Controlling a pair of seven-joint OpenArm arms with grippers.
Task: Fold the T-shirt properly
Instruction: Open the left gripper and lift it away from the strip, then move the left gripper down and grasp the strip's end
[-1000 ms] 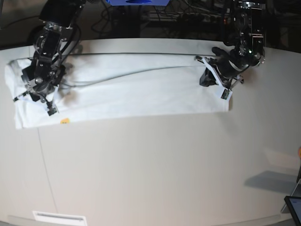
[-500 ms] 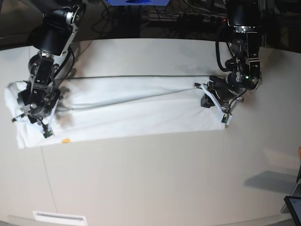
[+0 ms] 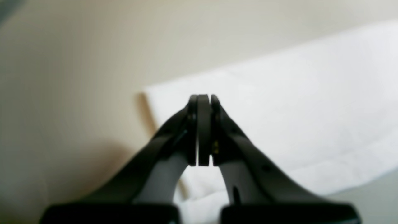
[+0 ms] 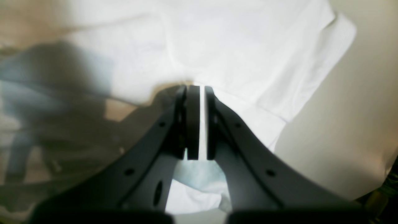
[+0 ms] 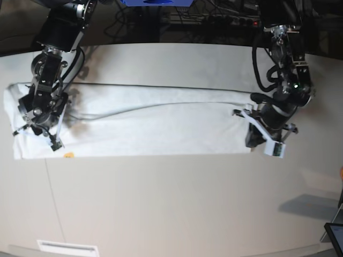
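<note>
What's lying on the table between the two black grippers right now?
In the base view, only the long folded band of the white cotton T-shirt spans from the right gripper to the left gripper; nothing else lies there.

Pale beige tabletop (image 5: 177,203), matte, a thin seam line running down its left part. The T-shirt (image 5: 150,131) lies flat on it as a long white folded band, stretching from the right arm's fingers (image 5: 53,143) across to the left arm's fingers (image 5: 257,136). Small orange spot of print at the band's near edge, just beside the right arm's fingers. A white slotted plate (image 5: 67,247) sits at the tabletop's near left edge, well apart from both.
</note>
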